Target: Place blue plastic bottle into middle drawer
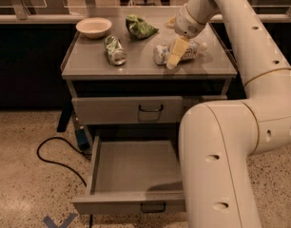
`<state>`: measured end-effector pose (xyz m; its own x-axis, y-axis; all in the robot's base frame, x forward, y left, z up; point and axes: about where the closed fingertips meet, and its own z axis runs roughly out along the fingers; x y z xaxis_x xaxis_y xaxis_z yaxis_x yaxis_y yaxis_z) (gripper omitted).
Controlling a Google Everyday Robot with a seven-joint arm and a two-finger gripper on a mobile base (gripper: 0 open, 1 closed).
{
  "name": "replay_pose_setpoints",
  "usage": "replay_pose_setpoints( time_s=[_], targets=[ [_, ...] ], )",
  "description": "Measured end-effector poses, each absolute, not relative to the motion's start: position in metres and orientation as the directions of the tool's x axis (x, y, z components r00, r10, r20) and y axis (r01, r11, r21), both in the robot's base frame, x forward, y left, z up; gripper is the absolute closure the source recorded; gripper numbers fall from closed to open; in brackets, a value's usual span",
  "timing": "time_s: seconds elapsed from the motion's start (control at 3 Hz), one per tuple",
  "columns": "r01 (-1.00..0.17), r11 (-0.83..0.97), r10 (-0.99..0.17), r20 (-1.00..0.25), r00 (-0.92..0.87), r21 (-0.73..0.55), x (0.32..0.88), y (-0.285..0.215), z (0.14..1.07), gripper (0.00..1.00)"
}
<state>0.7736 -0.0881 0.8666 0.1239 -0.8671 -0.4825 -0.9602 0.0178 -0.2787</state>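
The blue plastic bottle [189, 50] lies on its side on the right part of the cabinet top [140, 66], white cap pointing right. My gripper [175, 53] reaches down from the back right and sits right over the bottle's middle, hiding part of it. The middle drawer [131, 167] stands pulled out and empty near the floor, with its dark loop handle [152, 207] on the front. My arm's big white link [217, 165] covers the drawer's right side.
A green-and-silver can [115, 50] lies left of the bottle. A green snack bag [139, 26] and a white bowl [93, 26] sit at the back. A closed drawer [129, 109] is above the open one. A black cable [55, 156] runs on the floor at the left.
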Motion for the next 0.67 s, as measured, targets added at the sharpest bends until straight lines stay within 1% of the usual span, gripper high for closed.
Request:
replay_pose_setpoints(
  time_s=[0.33, 0.67],
  targets=[
    [-0.971, 0.036, -0.838, -0.536, 0.098, -0.234, 0.7792, -0.0849, 0.8348, 0.00],
    [-0.972, 0.036, -0.837, -0.538, 0.098, -0.233, 0.7798, -0.0841, 0.8333, 0.00]
  ],
)
